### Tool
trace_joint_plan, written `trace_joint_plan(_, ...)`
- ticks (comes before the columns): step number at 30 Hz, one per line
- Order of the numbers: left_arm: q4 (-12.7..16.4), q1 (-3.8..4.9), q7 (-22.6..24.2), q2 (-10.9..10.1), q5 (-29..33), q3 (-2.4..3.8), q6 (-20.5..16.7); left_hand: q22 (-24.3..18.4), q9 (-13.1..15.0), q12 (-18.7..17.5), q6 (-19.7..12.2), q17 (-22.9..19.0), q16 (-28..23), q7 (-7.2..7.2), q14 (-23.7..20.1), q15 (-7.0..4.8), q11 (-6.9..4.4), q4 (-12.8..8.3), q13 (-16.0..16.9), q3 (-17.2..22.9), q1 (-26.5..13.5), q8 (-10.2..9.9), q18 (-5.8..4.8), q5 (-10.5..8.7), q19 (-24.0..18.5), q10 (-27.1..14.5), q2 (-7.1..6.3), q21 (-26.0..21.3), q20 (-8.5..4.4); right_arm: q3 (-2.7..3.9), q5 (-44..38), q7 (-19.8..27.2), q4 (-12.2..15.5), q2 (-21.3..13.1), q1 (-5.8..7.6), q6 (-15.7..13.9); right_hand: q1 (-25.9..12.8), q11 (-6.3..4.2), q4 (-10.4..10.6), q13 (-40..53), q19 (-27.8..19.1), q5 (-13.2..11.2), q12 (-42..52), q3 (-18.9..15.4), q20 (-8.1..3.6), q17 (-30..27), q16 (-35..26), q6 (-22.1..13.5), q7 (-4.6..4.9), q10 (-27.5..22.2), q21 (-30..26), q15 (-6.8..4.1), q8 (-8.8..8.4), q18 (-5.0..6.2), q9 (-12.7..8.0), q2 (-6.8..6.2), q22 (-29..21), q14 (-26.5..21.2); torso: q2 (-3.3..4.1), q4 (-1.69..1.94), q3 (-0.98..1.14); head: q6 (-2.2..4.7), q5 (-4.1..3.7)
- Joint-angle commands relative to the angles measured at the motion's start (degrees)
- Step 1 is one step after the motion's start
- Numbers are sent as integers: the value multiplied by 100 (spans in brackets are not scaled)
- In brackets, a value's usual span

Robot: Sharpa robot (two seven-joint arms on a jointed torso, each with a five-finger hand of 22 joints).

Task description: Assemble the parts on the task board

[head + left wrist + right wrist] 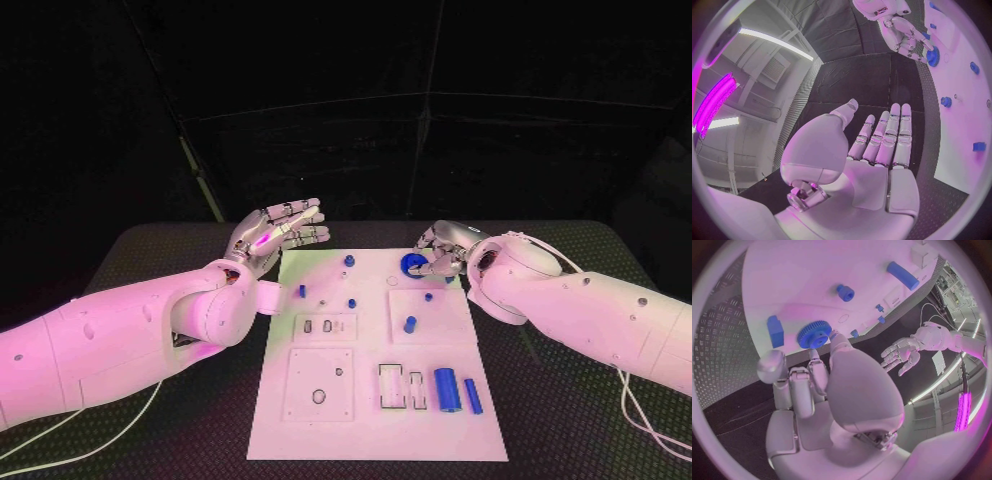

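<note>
The white task board (372,420) lies lengthwise in the middle of the table. A blue gear (413,264) lies near its far right corner. My right hand (444,245) reaches over that corner, and one fingertip touches the gear's (814,334) rim; nothing is closed round it. A blue block (775,331) sits beside the gear. My left hand (277,232) hovers off the board's far left corner, its fingers (889,135) straight and apart, holding nothing. Small blue pieces (348,260) (302,291) (410,324) are spread over the far half. A blue cylinder (446,388) and a blue bar (472,395) lie at the near right.
Rectangular recesses (402,386) and a square plate (319,384) mark the board's near half. The black ribbed table (577,400) runs on both sides of the board. A cable (635,410) trails under the right arm.
</note>
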Motion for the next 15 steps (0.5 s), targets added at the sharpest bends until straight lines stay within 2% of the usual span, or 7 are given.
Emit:
trace_joint_plan(1,3,8,39,8,-9,5,74,-8,7,8,50,-7,5,537,48,-1,-6,-41,5,-6,44,20,111,20,39,31,-3,37,-2,4,-102,-107,-24,24,10,87,20,-1,-38,70,53,53,51,23,7,1204,21,75,2,54,47,4,40,-110,6,75,23,540,-2,-4,2,-1,7)
trace_joint_plan(15,-1,8,19,9,-9,5,95,-9,3,7,13,-8,3,536,49,-1,-6,-43,4,-6,45,14,111,20,40,31,-3,37,-2,4,-298,-127,-44,25,10,264,97,-12,-124,131,57,72,92,25,-2,1212,24,115,-9,83,67,-6,65,-115,-1,69,51,542,-2,-8,5,-28,-3)
